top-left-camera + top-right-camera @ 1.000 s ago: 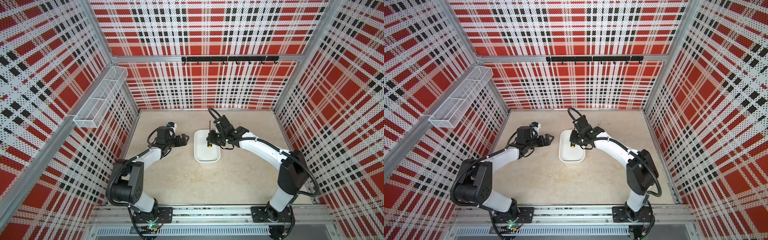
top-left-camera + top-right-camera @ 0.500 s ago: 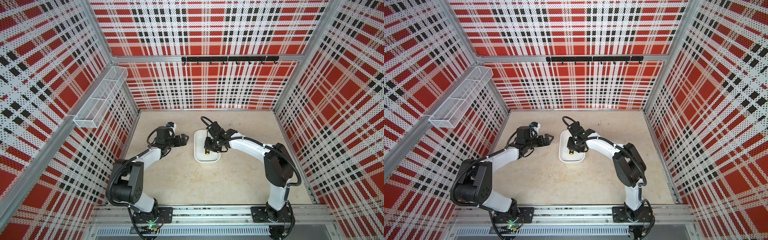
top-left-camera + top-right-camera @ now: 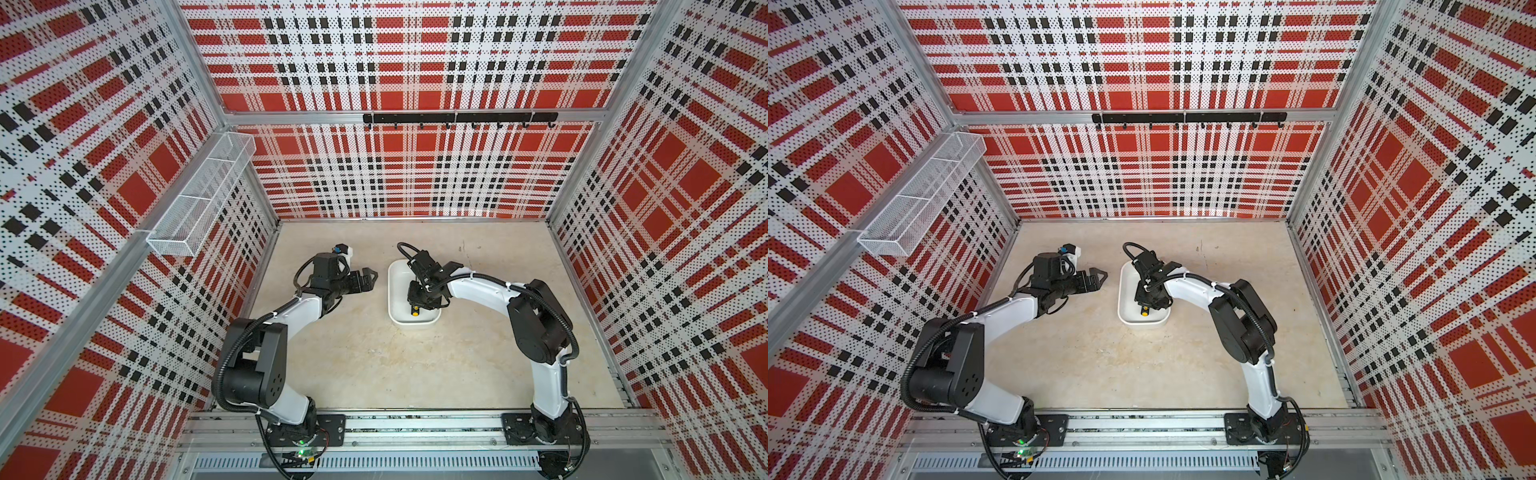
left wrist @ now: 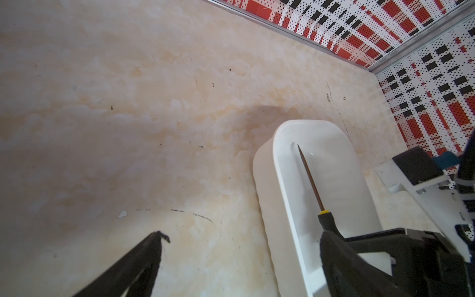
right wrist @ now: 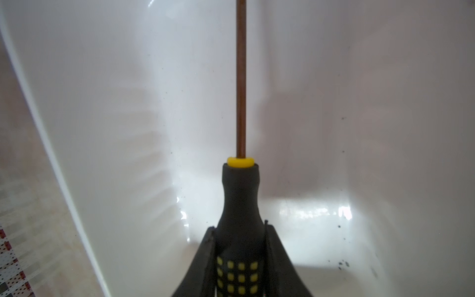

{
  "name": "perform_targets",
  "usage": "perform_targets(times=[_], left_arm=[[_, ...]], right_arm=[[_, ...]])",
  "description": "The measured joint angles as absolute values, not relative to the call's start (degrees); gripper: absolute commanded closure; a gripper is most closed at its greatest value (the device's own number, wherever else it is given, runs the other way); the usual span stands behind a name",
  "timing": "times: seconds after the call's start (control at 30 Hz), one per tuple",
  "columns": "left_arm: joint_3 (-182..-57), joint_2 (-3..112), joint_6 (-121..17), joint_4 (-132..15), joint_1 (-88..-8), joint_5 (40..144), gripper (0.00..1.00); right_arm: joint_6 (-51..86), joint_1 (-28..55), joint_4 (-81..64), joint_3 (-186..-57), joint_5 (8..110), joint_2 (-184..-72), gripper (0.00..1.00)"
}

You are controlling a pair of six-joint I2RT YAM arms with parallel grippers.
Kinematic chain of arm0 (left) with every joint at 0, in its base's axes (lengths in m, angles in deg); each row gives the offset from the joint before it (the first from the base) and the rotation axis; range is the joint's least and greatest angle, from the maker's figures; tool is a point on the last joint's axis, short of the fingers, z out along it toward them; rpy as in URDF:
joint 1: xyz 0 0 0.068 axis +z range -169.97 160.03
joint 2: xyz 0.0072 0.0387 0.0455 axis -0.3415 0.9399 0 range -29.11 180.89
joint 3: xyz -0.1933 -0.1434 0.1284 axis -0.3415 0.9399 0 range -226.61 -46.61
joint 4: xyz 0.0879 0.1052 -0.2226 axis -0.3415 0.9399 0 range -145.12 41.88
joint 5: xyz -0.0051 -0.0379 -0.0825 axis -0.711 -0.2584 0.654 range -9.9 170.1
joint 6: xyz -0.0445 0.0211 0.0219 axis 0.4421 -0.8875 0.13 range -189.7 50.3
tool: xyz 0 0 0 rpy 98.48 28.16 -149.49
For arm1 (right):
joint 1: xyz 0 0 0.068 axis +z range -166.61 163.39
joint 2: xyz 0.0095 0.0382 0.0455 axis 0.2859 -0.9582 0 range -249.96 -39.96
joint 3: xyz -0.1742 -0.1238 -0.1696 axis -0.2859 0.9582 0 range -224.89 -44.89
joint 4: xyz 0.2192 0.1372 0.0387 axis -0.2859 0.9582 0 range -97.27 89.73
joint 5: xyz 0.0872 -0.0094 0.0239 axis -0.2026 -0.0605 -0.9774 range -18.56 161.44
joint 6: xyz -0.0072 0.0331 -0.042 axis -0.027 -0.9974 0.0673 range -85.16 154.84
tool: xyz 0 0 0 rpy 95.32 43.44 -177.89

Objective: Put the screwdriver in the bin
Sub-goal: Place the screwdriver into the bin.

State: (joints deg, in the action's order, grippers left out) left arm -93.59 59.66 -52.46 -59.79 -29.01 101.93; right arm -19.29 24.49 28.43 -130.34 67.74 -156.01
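Screwdriver (image 5: 240, 205) is inside the bin (image 3: 392, 291), lengthwise, with its thin shaft toward the far end and its yellow butt toward the near end. It is below the rim in the left wrist view (contact with the bin floor cannot be confirmed). The right gripper (image 5: 240, 228) has its 2 fingers (image 5: 205, 246) clenched on the black handle at the yellow-dotted section. The bin stands on the bench (image 3: 374, 365), roughly midway between the 2 arms. The left gripper (image 3: 1096, 279) hangs just beside the bin on the robot's left, not touching it, fingers spread and holding nothing.
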Motion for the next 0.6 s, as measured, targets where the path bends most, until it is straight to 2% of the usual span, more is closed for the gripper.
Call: perform_targets(times=[0.1, 0.37, 0.47, 0.6], left_arm=[[-93.59, 59.66, -52.46, -59.79, -29.01, 101.93, 0.02], [-93.59, 59.66, -52.46, -59.79, -29.01, 101.88, 0.02], [-93.57, 59.66, -52.51, -59.77, -29.01, 101.82, 0.02], [-93.57, 59.66, -52.64, -59.77, -29.01, 101.67, 0.02]], right_arm=[[-19.26, 24.49, 28.34, -130.34, 67.82, -156.82, 0.96], [-19.24, 24.49, 27.45, -130.34, 67.87, -158.37, 0.82], [-19.18, 24.49, 27.23, -130.34, 67.87, -158.37, 0.7], [-18.96, 24.49, 27.16, -130.34, 67.82, -158.37, 0.61]])
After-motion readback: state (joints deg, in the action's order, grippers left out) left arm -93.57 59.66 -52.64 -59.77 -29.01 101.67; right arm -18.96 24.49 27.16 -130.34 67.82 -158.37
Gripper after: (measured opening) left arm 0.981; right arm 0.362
